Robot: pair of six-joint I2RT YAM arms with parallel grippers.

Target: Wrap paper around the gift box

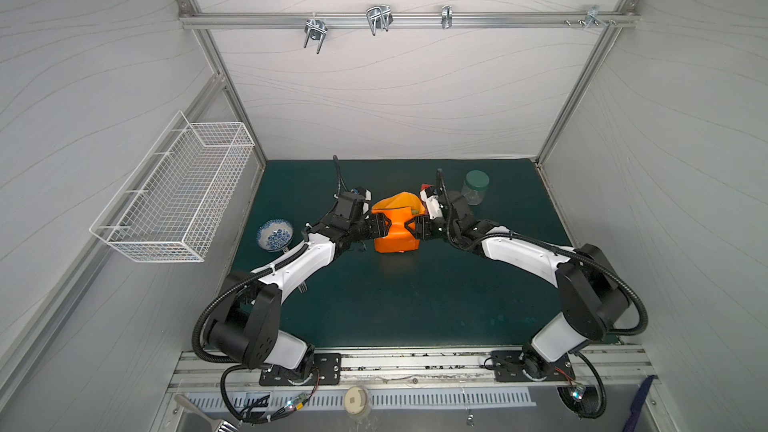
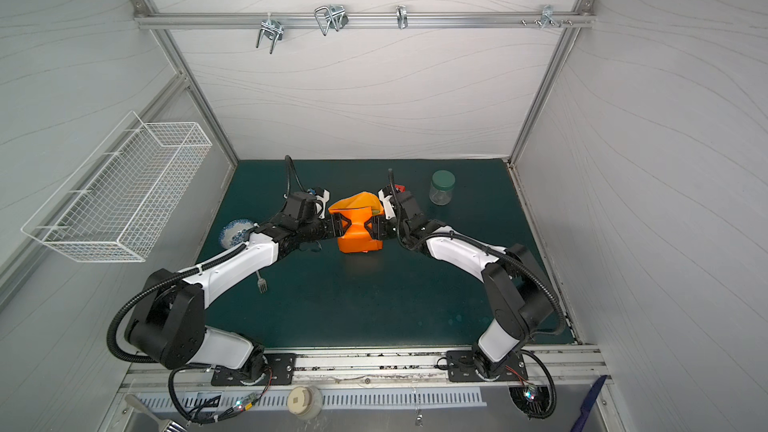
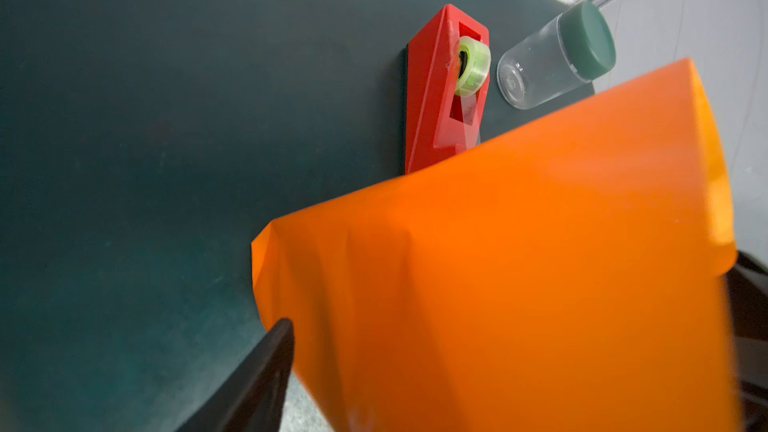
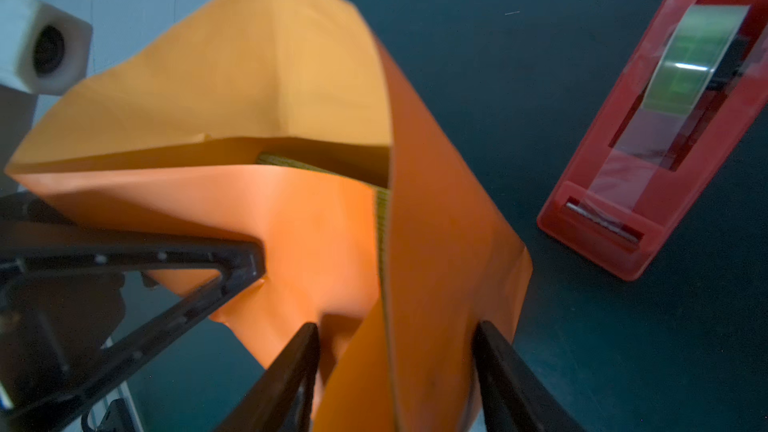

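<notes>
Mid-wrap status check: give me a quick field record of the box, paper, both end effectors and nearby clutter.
gift box: mostly covered; green edge shows inside the fold
paper: orange, folded up around it, far flap standing open
left end effector: against the paper's left side, grip unclear
right end effector: straddles the right-side fold, grip unclear
nearby: red tape dispenser and jar beyond, on the right

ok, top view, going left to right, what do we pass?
wire basket → bowl → paper → jar
</notes>
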